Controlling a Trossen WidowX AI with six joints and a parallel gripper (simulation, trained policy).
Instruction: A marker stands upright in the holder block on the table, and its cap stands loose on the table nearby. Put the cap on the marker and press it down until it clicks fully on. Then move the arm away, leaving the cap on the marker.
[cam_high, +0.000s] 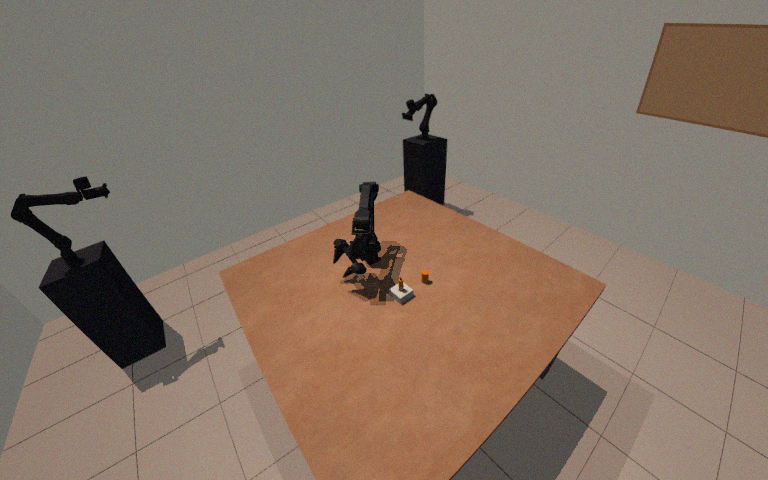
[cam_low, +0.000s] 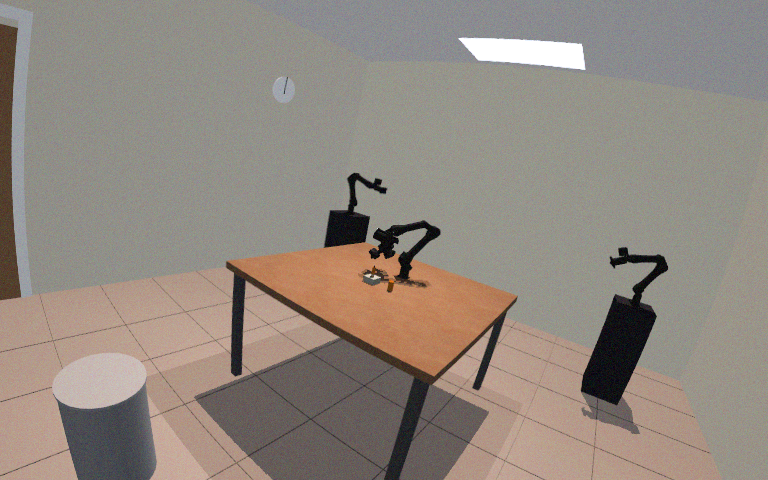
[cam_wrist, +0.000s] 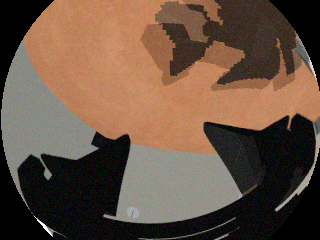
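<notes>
The white holder block (cam_high: 408, 295) (cam_low: 369, 280) sits on the table. The orange marker (cam_high: 400, 284) (cam_low: 373, 271) stands upright in it, with its narrow tip bare. The orange cap (cam_high: 425, 276) (cam_low: 390, 286) stands upright on the table a short way from the block, apart from it. My gripper (cam_high: 340, 268) (cam_low: 381, 255) (cam_wrist: 167, 132) is wide open with nothing between its fingers. It hangs above the table, off to the side of the block away from the cap. Neither marker, block nor cap shows in the wrist view.
The wooden table (cam_high: 430, 367) (cam_low: 339, 300) carries my arm's base. Two other black arms stand on dark pedestals (cam_high: 101, 305) (cam_high: 424, 169) beyond its edges. A grey cylinder (cam_low: 107, 430) stands on the floor. The arm's shadow (cam_wrist: 250, 40) falls on the table.
</notes>
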